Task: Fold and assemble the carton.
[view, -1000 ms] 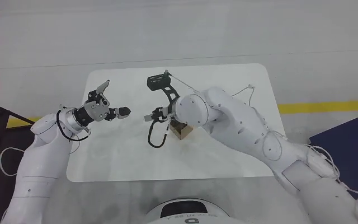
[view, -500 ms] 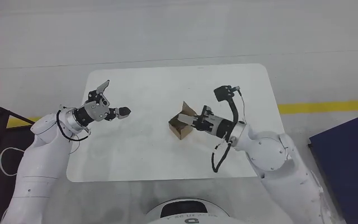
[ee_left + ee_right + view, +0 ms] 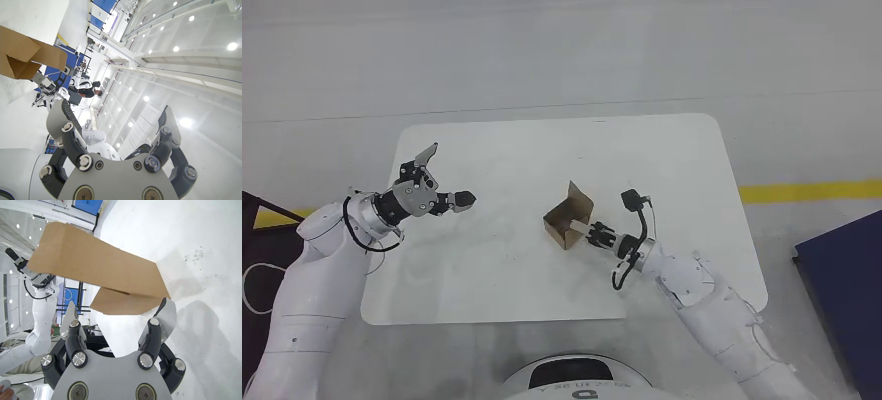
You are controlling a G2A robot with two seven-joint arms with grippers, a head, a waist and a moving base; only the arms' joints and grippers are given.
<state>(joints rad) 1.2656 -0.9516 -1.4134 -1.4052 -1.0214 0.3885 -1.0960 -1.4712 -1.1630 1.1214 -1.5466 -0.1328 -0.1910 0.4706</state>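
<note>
Top view: one small brown cardboard carton (image 3: 569, 216) sits near the middle of the white table (image 3: 672, 150), with one flap up. The right gripper (image 3: 594, 233) is just beside it. The left gripper (image 3: 449, 176) is well apart, near the table's left edge.

Left wrist view: the left gripper (image 3: 115, 105) is wide open and empty.

Right wrist view: the right gripper (image 3: 117, 303) is open and grips nothing. The carton (image 3: 94, 266) is straight ahead, and one fingertip (image 3: 166, 306) is at its corner.

carton (image 3: 568, 222): plain brown card, no words to read
table (image 3: 492, 270): white top, no words or numbers to read
signs: none can be read
</note>
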